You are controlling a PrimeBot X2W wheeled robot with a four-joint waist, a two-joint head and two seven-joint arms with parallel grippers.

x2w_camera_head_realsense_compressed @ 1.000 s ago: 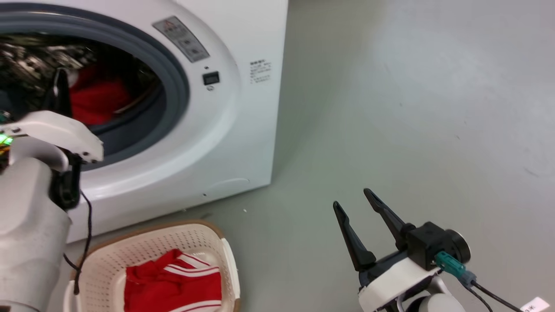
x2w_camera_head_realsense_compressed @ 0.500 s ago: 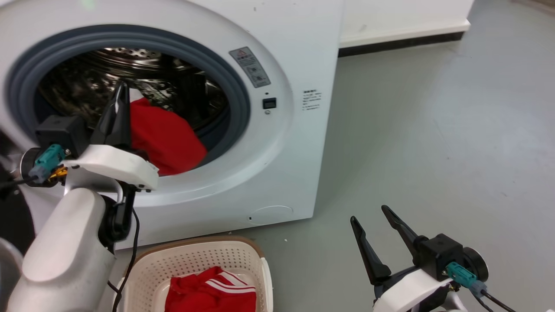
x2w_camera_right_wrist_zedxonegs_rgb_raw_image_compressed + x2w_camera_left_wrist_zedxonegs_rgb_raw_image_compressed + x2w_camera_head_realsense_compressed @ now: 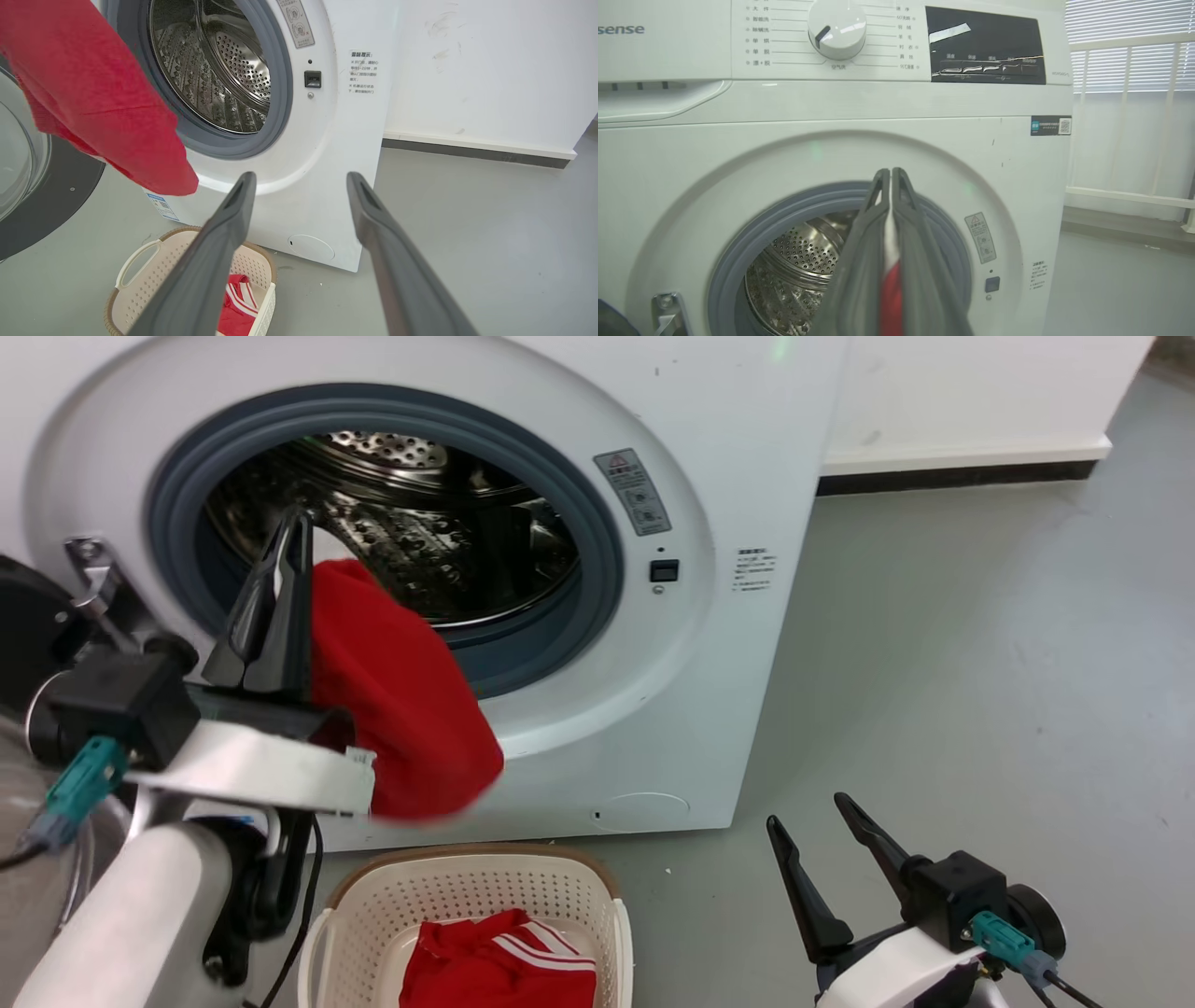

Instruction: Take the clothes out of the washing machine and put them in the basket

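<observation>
My left gripper (image 3: 297, 523) is shut on a red garment (image 3: 401, 709) that hangs outside the porthole of the white washing machine (image 3: 747, 448), above the cream basket (image 3: 467, 887). In the left wrist view the shut fingers (image 3: 892, 175) pinch red and white cloth (image 3: 889, 289) in front of the steel drum (image 3: 798, 261). Another red garment with white stripes (image 3: 504, 971) lies in the basket. My right gripper (image 3: 808, 812) stands open over the floor at the lower right. The right wrist view shows the hanging garment (image 3: 93, 93), the basket (image 3: 135, 289) and the open gripper (image 3: 299, 175).
The washer's dark-rimmed glass door (image 3: 28, 186) stands open at the left. A white wall with a dark skirting (image 3: 952, 476) runs behind the grey floor (image 3: 980, 663) to the right of the machine.
The camera has shifted. My left gripper has drawn the red garment out of the drum; it now hangs outside the porthole. The right gripper stays open.
</observation>
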